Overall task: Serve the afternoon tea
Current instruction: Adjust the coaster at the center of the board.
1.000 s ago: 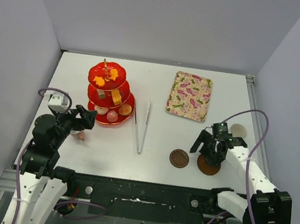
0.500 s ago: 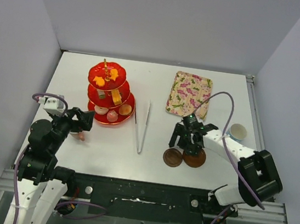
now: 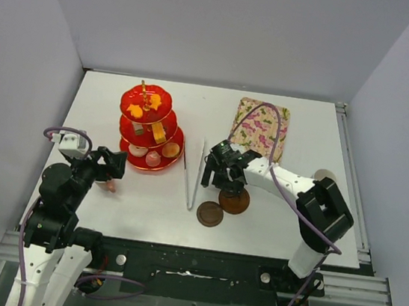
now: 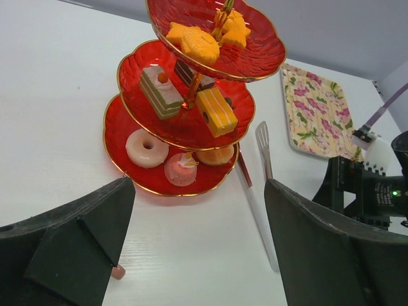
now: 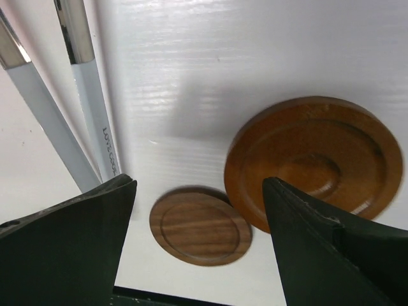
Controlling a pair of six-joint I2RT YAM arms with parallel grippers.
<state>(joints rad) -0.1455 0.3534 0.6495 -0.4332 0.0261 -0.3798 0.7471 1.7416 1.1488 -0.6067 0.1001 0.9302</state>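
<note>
Top external view: the right claw [image 3: 218, 171] is over the centre of the table [image 3: 270, 226], just right of the white tongs [image 3: 192, 172]. Right wrist view: its fingers [image 5: 64, 248] stand apart, clamped on nothing, with two round brown saucers lying flat on the table below them. The first saucer [image 5: 315, 162] lies toward the right finger and the second saucer [image 5: 201, 224] lies between the fingers; whether their rims touch or overlap cannot be told. Left wrist view: the left claw [image 4: 199, 191] is spread wide and empty, facing the red three-tier stand [image 4: 258, 57]. The stand is upright and carries:
- top tier: fish-shaped cakes [image 4: 191, 41]
- middle tier: layered slices [image 4: 162, 92]
- bottom tier: a doughnut [image 4: 146, 148]

A small whitish object with a pinkish-brown end is just beside the left claw. The floral tray [image 3: 259, 130] lies behind the right claw
</note>
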